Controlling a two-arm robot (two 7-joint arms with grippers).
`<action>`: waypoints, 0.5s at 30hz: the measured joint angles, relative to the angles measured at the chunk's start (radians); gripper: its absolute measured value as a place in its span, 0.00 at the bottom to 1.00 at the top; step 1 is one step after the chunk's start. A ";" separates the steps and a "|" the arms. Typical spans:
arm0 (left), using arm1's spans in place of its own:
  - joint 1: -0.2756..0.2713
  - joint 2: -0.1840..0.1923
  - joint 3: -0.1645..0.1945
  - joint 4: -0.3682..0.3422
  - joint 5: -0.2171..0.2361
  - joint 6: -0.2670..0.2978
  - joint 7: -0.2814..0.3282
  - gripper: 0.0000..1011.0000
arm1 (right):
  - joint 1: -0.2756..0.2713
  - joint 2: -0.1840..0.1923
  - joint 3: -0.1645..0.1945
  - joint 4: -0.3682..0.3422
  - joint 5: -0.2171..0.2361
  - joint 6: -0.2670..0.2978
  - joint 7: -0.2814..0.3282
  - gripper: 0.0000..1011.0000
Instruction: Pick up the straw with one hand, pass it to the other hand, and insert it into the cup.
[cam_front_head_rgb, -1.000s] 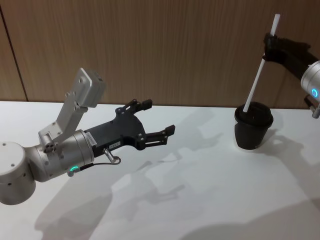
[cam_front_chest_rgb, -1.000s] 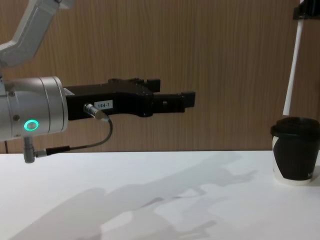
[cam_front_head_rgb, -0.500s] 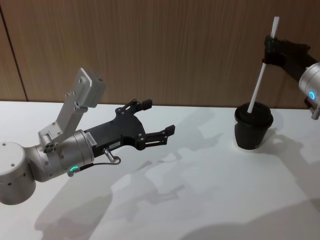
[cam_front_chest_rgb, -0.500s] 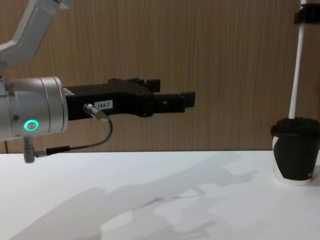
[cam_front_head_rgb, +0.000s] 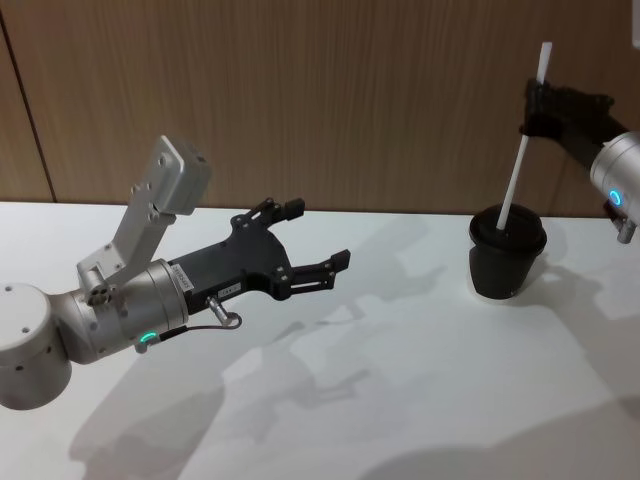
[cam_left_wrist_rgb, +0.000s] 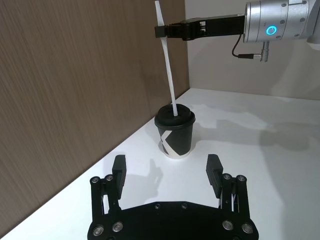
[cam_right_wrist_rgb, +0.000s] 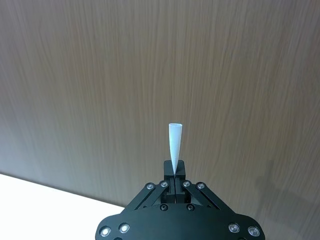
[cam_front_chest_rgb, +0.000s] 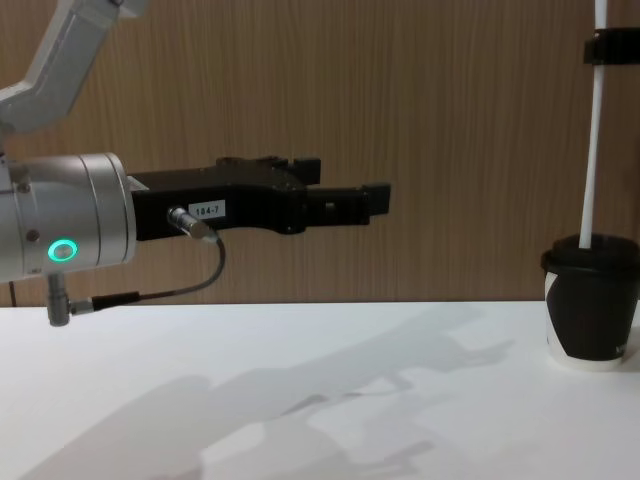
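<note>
Head view shows the white desk (cam_front_head_rgb: 400, 400) carrying the work, backed by a wood-panel wall (cam_front_head_rgb: 350, 100). The left hand (cam_front_head_rgb: 315, 240), the one labelled "184-7", hangs above the desk well apart from the cup, fingers spread wide and holding nothing; judged from its empty state and distance, its part of the task is done and it merely stands clear.

The right hand (cam_front_head_rgb: 540, 108) is raised above and just behind the cup (cam_front_head_rgb: 506, 255), clamped on the straw (cam_front_head_rgb: 520, 160) near the upper end. Gripping high leaves most of the length free below, which suits a downward feed. The straw leans slightly, lower tip at the lid's centre.

Chest view presents the cup (cam_front_chest_rgb: 592, 315) from the side: the straw (cam_front_chest_rgb: 594, 150) appears nearly vertical, and its tip meets the lid top. How deep it sits inside cannot be told; insertion seems begun, not finished.

Left wrist view adds the white patch on the cup (cam_left_wrist_rgb: 176, 134) and the straw (cam_left_wrist_rgb: 167, 65) entering at the lid.

Right wrist view alone confirms the grip: the straw (cam_right_wrist_rgb: 174, 145) is pinched between closed fingers (cam_right_wrist_rgb: 170, 187), its open top end projecting beyond them.
</note>
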 joint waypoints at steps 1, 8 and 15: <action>0.000 0.000 0.000 0.000 0.000 0.000 0.000 0.99 | 0.001 -0.001 -0.001 0.005 -0.004 -0.003 0.002 0.00; 0.000 0.000 0.000 0.000 0.000 0.000 0.000 0.99 | 0.005 -0.004 -0.007 0.025 -0.020 -0.016 0.012 0.00; 0.000 0.000 0.000 0.000 0.000 0.000 0.000 0.99 | 0.006 -0.008 -0.009 0.041 -0.033 -0.025 0.018 0.00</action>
